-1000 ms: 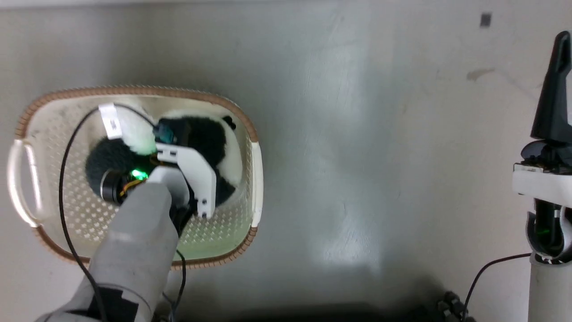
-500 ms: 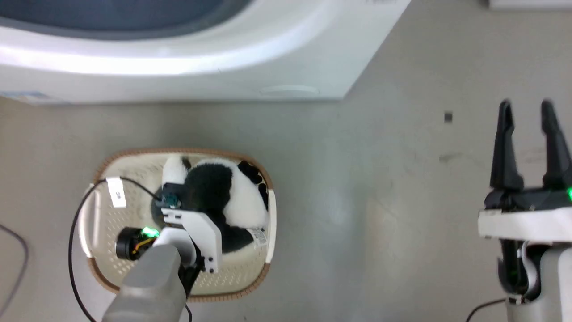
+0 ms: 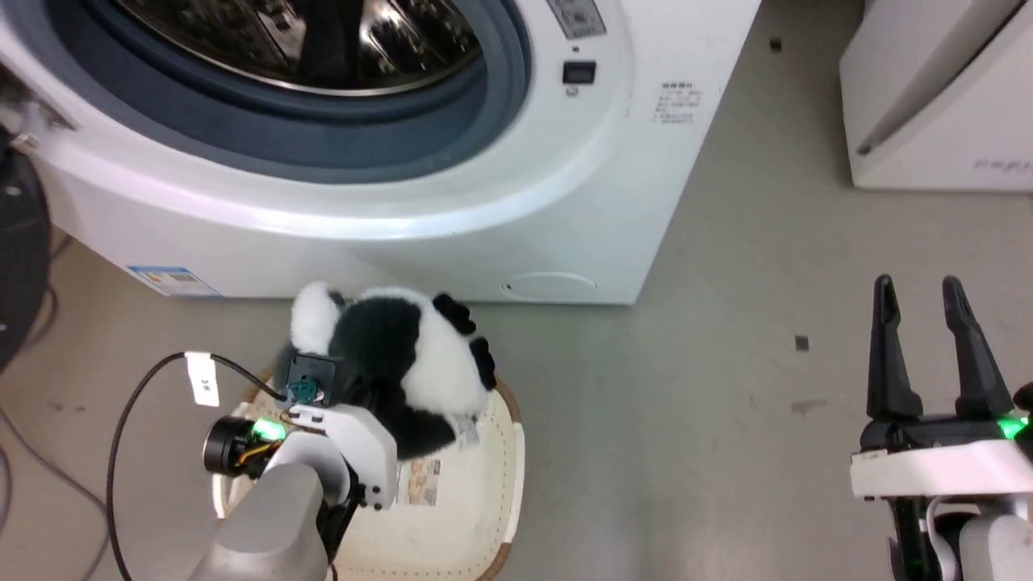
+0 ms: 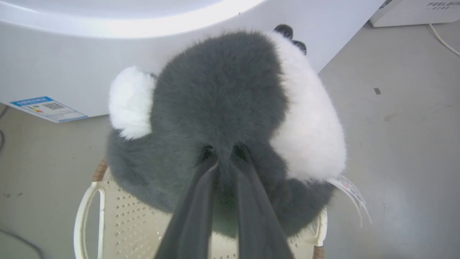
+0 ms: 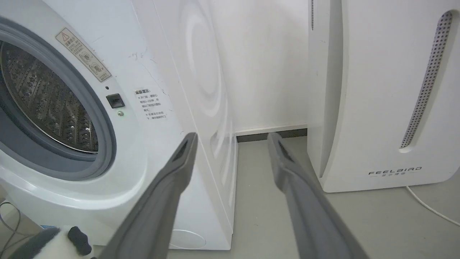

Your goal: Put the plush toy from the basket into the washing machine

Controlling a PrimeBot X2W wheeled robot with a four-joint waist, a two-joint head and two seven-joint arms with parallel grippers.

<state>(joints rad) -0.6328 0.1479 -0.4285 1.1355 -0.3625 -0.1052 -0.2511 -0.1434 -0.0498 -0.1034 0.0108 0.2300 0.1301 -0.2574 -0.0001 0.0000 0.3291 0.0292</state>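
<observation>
The black-and-white plush toy (image 3: pixel 403 363) hangs above the cream basket (image 3: pixel 476 484), lifted clear of its floor. My left gripper (image 4: pixel 223 151) is shut on the plush toy (image 4: pixel 230 104), its two dark fingers pinched into the black fur. The basket (image 4: pixel 93 212) sits below, its sticker showing on the inner bottom. Just behind stands the washing machine (image 3: pixel 597 186) with its steel drum (image 3: pixel 323 40) exposed and the black door swung to the left. My right gripper (image 3: pixel 922 300) stands open at the lower right, nothing between its fingers (image 5: pixel 172 169).
A white FEELBIRD appliance (image 5: pixel 388 90) stands right of the washing machine (image 5: pixel 151 108), with a narrow floor gap between them. Cables trail on the floor at the left (image 3: pixel 16 484). The grey floor (image 3: pixel 710 387) stretches between the basket and my right arm.
The head camera has tilted up, bringing the washing machine's drum into view. My left gripper has raised the plush toy out of the basket. The right gripper turned from edge-on to showing both fingers.
</observation>
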